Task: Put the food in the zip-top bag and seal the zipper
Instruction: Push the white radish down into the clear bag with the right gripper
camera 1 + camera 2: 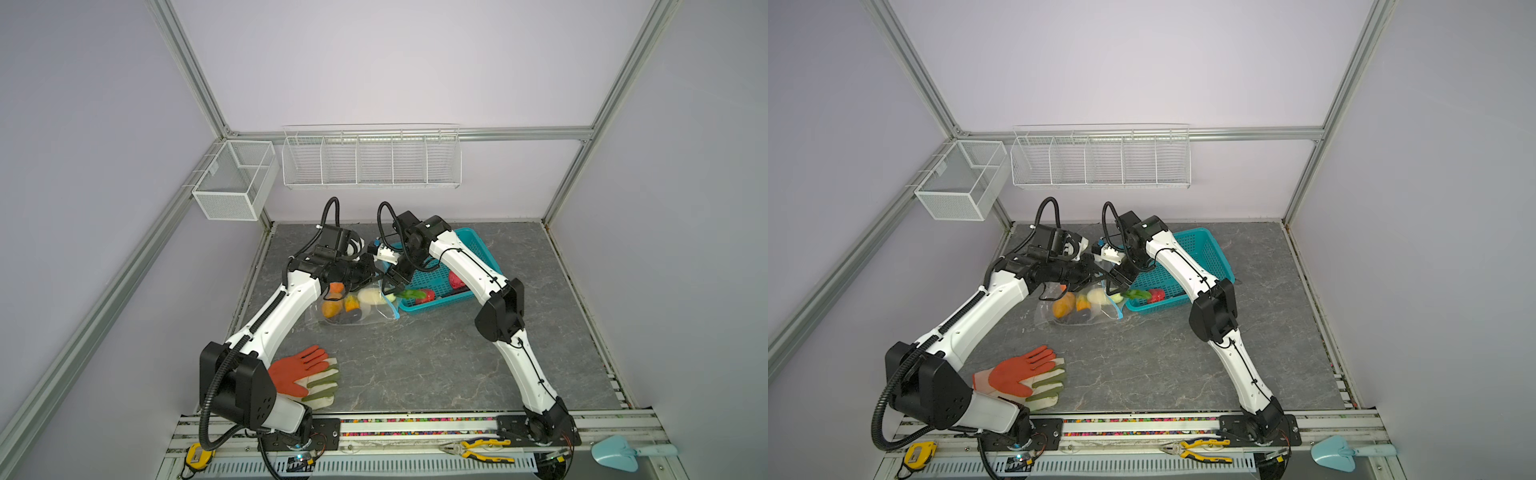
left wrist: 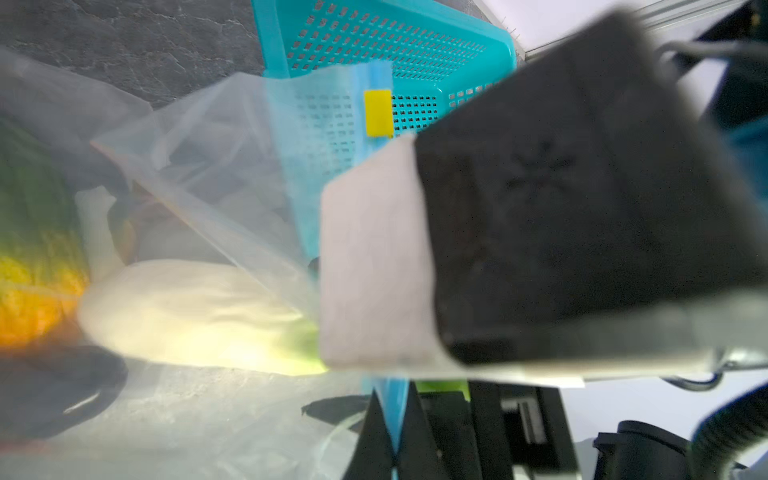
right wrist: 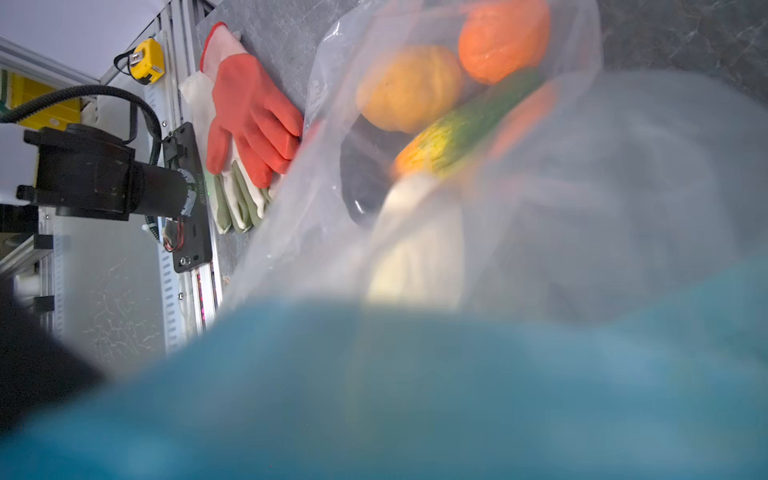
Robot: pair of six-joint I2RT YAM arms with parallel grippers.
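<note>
The clear zip-top bag [image 1: 353,309] lies mid-table with food inside: an orange piece [image 1: 329,308], a white-green cabbage [image 2: 187,311] and a dark eggplant [image 1: 351,318]. My left gripper [image 2: 392,390] is shut on the light-blue zipper [image 2: 376,75], holding the mouth up; the yellow slider [image 2: 378,113] sits farther along. My right gripper [image 1: 392,282] hovers at the bag mouth beside the teal basket [image 1: 482,245]; a teal blur hides its jaws in the right wrist view. A green piece [image 1: 409,294] and a red one [image 1: 428,296] lie at the basket's front.
Orange-and-green work gloves [image 1: 305,374] lie front left by the left arm. Two white wire baskets [image 1: 370,158] hang on the back and left walls. Pliers [image 1: 478,449], a yellow tape measure [image 1: 193,455] and a blue trowel [image 1: 623,453] rest on the front rail.
</note>
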